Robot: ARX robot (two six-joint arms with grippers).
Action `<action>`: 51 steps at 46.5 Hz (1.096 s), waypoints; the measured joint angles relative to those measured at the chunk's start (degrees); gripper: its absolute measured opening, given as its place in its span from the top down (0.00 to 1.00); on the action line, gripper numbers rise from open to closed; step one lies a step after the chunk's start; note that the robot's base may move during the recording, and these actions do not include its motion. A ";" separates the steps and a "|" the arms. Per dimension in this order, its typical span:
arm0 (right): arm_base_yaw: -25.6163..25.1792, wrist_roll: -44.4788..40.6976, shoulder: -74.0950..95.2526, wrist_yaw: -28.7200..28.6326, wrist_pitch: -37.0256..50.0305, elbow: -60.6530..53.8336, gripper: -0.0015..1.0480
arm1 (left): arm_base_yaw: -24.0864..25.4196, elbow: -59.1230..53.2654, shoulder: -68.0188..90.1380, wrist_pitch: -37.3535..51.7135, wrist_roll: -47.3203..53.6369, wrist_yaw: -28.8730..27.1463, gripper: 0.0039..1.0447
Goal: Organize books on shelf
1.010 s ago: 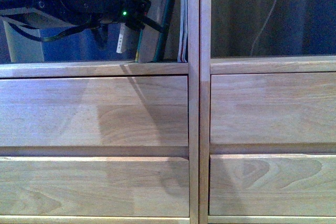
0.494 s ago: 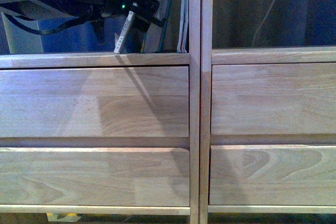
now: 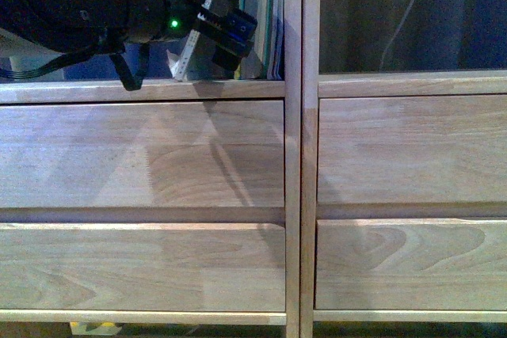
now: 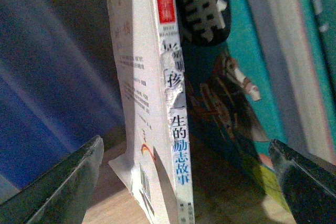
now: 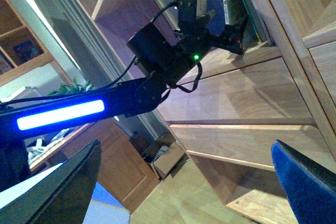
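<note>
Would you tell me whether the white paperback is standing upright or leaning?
Leaning: the white paperback tilts, its top toward the teal book, its foot on the shelf.

Left compartment jammed: left gripper fills mouth, paperback leans mid-ledge, teal book and booklets packed against centre upright. Right compartment open, free passage.

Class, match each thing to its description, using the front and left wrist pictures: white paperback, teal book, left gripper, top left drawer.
Things:
1. white paperback
2. teal book
3. left gripper
4. top left drawer

Descriptions:
A. shut, below the books
B. open, one finger on each side of a book
C. horse on the cover
D. leaning, red label on the spine

Pairs: 1-D, 2-C, 3-B, 4-A
</note>
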 joint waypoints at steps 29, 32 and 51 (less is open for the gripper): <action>0.00 0.00 0.00 0.02 0.00 0.00 0.07 | 6.49 -43.10 -45.81 -3.93 -25.29 9.44 0.07; 0.00 0.00 0.00 0.00 0.00 0.00 0.07 | 7.50 -47.10 -51.28 -5.68 -28.22 10.86 0.07; 4.90 -8.26 -1.38 16.76 -10.23 2.16 0.15 | 2.23 -62.86 -75.06 -21.55 -32.59 -12.07 0.28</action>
